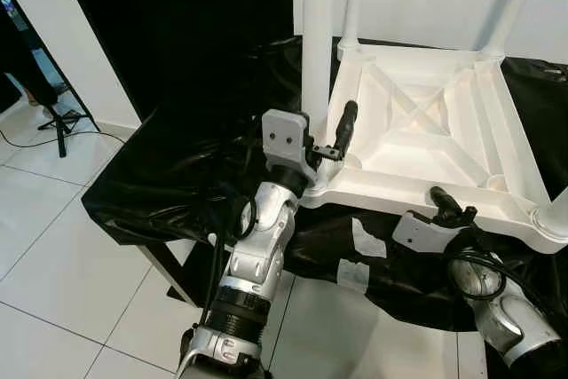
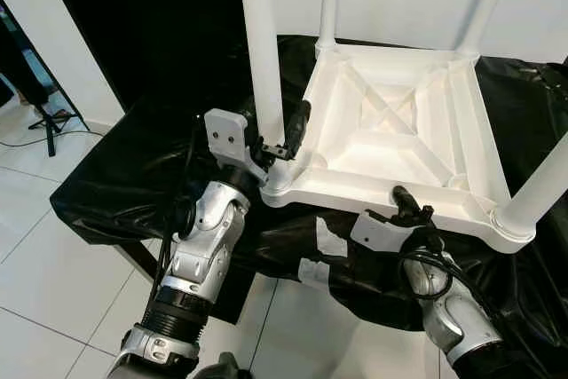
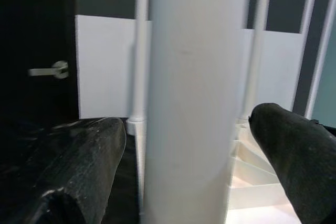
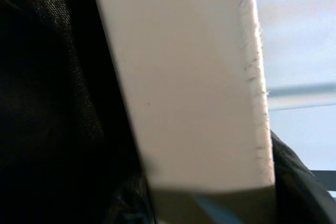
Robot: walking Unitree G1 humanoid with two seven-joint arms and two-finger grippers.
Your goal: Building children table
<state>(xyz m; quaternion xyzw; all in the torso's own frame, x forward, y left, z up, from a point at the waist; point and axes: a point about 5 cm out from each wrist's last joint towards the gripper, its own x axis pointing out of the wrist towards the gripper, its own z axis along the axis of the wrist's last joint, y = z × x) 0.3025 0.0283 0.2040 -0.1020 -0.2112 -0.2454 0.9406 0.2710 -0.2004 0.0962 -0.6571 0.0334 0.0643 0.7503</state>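
Upside-down white table top (image 1: 426,130) sits on the black-covered bench (image 1: 169,184), legs pointing up. Left gripper (image 3: 186,145) has its fingers spread around the near-corner leg (image 1: 316,33); right gripper (image 1: 448,206) braces the front edge, can't tell its fingers. I'd keep that leg dead vertical while seating it.

No text, label, brand, number or sign can be read in any of the views; the white paper pieces (image 1: 364,239) stuck on the black sheet (image 1: 177,175) carry no writing that can be made out, and the white children table (image 1: 426,130) is plain
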